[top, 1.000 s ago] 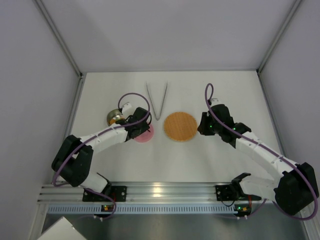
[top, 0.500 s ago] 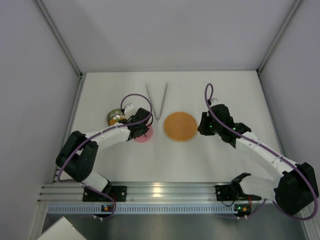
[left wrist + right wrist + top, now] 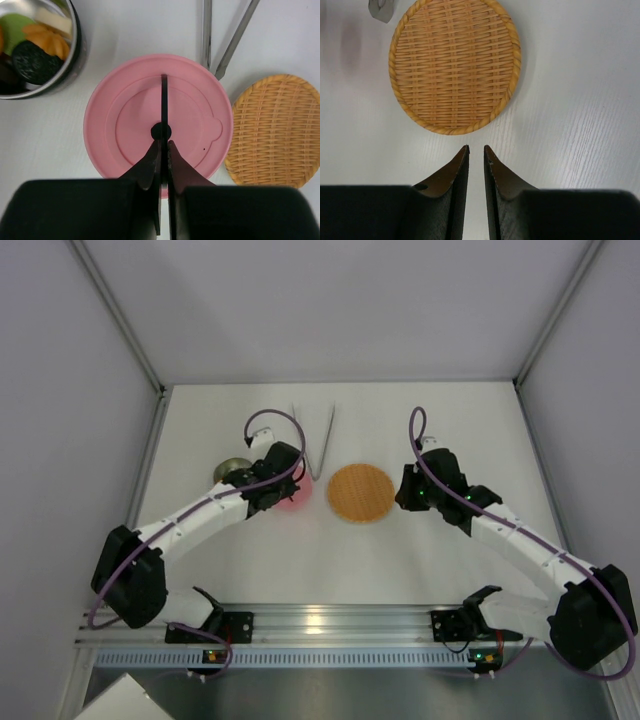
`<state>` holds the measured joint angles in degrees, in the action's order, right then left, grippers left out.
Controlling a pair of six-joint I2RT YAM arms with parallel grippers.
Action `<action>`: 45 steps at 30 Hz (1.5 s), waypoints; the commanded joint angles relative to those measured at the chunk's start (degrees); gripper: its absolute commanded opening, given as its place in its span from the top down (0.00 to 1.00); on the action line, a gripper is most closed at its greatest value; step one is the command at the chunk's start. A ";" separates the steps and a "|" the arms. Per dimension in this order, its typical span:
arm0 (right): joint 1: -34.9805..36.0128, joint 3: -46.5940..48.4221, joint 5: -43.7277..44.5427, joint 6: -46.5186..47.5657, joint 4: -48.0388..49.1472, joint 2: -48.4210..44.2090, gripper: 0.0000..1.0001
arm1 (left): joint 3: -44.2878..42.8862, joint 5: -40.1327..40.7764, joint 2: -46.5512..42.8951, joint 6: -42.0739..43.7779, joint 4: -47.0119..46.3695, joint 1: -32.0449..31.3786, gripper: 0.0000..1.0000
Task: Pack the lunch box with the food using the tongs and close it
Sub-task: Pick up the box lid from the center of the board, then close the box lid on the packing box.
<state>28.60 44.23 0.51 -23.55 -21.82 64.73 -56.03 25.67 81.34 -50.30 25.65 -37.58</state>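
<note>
The lunch box (image 3: pixel 75 60) is a shiny steel tin that shows at top left in the left wrist view. It holds the food (image 3: pixel 35 55): green, orange, black and pale yellow pieces. In the top view the tin (image 3: pixel 228 472) is partly hidden behind the left arm. Its pink lid (image 3: pixel 125 125) hangs face up in the air from my left gripper (image 3: pixel 164 142), which is shut on the thin black handle at the lid's centre. The tongs (image 3: pixel 318 445) lie in a V beyond the lid, their joined end (image 3: pixel 212 65) near its rim. My right gripper (image 3: pixel 475 147) hangs slightly open and holds nothing.
An orange woven plate (image 3: pixel 360 493) lies bare between the two arms, right of the lid (image 3: pixel 296 498) and just ahead of the right gripper (image 3: pixel 405 490). White walls enclose the table on three sides.
My left gripper has closed onto the lid's black handle. The left arm has stretched farther from its base, with the lid lifted off the table. The right arm has not moved.
</note>
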 commanded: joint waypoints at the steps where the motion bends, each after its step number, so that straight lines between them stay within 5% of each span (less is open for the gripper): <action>1: 0.32 -0.11 -0.25 0.52 4.42 0.57 0.82 | -6.88 6.47 -5.05 5.29 7.03 0.14 1.00; 5: 0.32 0.07 -0.16 0.44 4.51 0.84 0.83 | -11.29 7.91 -6.28 8.11 11.52 4.25 1.00; 17: 0.32 0.42 -0.25 0.79 4.07 0.48 0.83 | -13.75 -10.80 1.09 14.71 9.60 24.47 1.00; 45: 0.32 -0.02 -0.25 0.70 4.07 0.66 0.83 | -10.68 -14.33 6.90 15.32 6.78 30.99 1.00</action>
<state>28.60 44.23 0.30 -23.55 -21.82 65.41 -67.22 11.55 88.68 -34.98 34.26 -7.07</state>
